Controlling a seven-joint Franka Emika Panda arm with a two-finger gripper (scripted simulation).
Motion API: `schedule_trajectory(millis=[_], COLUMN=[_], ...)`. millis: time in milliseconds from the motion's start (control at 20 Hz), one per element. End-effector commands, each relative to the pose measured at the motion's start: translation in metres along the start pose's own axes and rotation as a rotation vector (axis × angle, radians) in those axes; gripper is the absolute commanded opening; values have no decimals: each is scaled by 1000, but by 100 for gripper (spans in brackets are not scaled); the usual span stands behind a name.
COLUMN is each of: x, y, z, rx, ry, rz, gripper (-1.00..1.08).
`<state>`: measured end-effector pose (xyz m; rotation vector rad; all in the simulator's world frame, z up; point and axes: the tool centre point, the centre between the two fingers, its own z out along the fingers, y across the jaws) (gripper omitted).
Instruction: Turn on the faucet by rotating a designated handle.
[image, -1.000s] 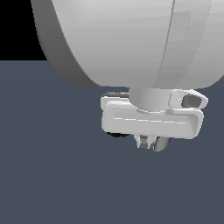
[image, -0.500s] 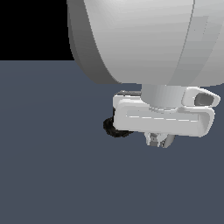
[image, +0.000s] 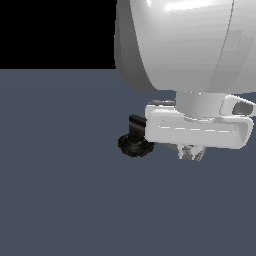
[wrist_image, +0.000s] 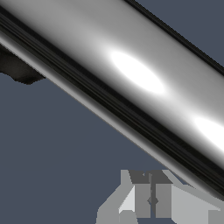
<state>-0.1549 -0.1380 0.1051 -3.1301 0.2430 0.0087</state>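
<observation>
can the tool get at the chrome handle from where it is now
Probably yes. In the wrist view the handle fills the frame right beside the tool, nothing between them. In the exterior view the arm hides the handle; only the faucet base shows.

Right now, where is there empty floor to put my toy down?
Plenty of bare grey floor lies on the exterior view's left of the faucet's black base and nearer the camera in front of it. It is crowded around the gripper and the big white arm, where the chrome handle runs very close to the wrist camera.
</observation>
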Motion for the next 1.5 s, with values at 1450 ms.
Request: schedule_trajectory(millis=[1450], x=[90], y=[76], z=[0], rx=[-2], ry=[6], rz=[-1], gripper=[-100])
